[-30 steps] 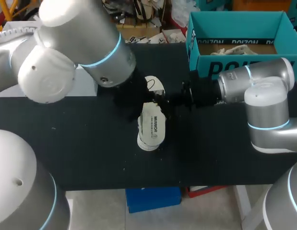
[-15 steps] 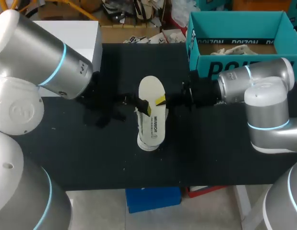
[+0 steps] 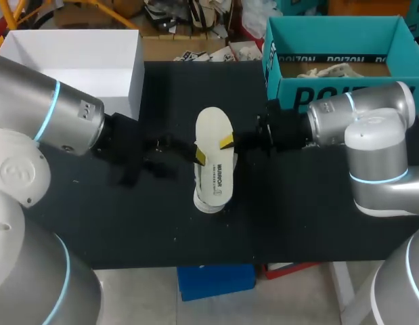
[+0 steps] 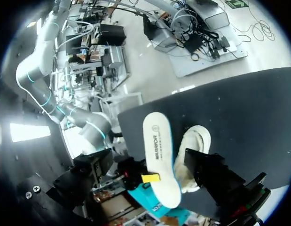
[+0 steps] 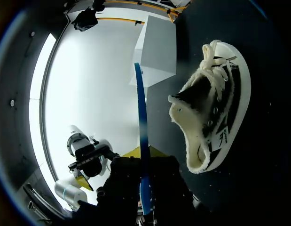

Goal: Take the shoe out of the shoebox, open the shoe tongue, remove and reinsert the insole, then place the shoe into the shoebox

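Insole (image 3: 214, 128) out, clamped in right gripper (image 3: 226, 142), beside shoe (image 3: 214, 184).
Head view: one yellow tip on the printed face. Left wrist view: the same tip on the printed face. Right wrist view: insole edge-on, shoe upright on table (image 3: 317, 217). Left gripper (image 3: 199, 157) at insole's edge; it's open.

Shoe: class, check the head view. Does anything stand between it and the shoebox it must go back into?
Yes. The right arm lies across the table in front of the shoebox, between it and the shoe. The right gripper holds the insole beside the shoe.
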### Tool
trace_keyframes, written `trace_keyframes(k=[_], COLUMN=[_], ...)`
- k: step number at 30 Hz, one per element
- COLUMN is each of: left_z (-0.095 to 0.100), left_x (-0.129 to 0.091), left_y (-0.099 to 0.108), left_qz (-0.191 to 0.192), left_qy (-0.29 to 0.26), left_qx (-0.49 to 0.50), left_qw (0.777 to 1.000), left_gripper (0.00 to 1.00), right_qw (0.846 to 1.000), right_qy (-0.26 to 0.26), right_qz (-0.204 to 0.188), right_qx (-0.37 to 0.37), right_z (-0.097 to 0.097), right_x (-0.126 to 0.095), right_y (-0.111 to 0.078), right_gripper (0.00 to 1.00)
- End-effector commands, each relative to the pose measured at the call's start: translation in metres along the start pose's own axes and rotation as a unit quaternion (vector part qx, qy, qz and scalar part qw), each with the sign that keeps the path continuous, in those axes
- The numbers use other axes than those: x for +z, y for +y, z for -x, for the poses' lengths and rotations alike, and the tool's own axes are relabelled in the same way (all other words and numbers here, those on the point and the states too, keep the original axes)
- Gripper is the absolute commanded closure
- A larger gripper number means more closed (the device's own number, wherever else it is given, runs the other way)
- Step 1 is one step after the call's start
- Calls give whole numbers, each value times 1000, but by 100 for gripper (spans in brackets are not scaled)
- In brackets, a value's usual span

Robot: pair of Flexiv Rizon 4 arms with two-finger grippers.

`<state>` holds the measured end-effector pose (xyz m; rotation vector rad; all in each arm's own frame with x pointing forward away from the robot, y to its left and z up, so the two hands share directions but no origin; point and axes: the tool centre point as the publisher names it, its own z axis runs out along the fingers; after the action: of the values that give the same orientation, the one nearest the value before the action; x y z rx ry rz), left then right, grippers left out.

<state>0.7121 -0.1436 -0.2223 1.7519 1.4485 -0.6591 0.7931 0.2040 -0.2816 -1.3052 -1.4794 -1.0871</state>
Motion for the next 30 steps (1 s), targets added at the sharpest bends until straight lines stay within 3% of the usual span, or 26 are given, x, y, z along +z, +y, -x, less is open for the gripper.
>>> trace_keyframes(k=[1,11,14,30], left_z=[-11,-18,-21,-48], left_x=[8,8,13,43], left_y=[3,10,12,43], left_qz=[23,58,46,101], left_qy=[-76,-174,-221,-293], left_qx=[-36,-76,-95,-81], left_qw=[996,980,970,947], left_gripper=[0,0,0,0], right_qw=[1000,1000,1000,1000], right_qy=[0,0,0,0], right_qz=[1,1,1,1], right_qx=[0,0,0,0], right_z=[1,1,1,1], right_x=[1,1,1,1], right_y=[0,0,0,0], right_gripper=[100,100,100,100])
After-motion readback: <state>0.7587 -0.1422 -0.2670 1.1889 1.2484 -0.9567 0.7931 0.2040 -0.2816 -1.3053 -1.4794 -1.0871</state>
